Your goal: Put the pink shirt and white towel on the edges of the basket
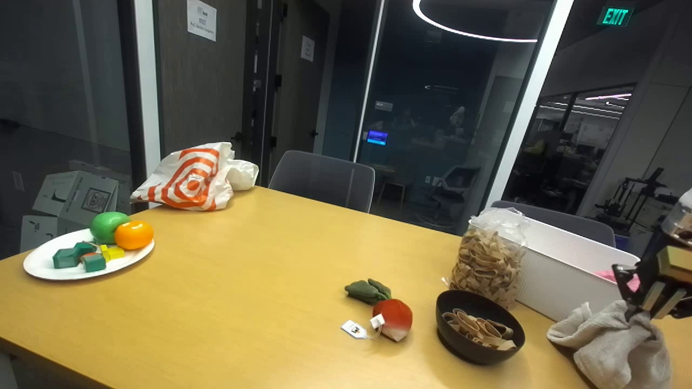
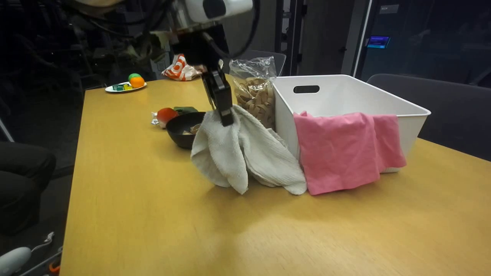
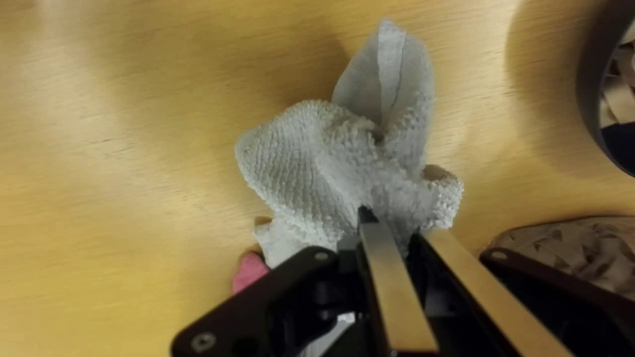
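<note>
In an exterior view, the pink shirt (image 2: 341, 149) is draped nearest, over an edge of the white basket (image 2: 347, 95); its part of the task can be judged done. Just beside it, the white towel (image 2: 261, 153) is clamped by the gripper (image 3: 392, 229) at a bunched upper fold, presumably so that the loose cloth can be laid over another edge. Whether the table (image 2: 268, 237) is touched by its lowest folds cannot be told. Beyond, a black bowl (image 2: 178, 138) and a plastic bag of tan strips (image 2: 253, 96) are placed where they might be brushed by its swing.
</note>
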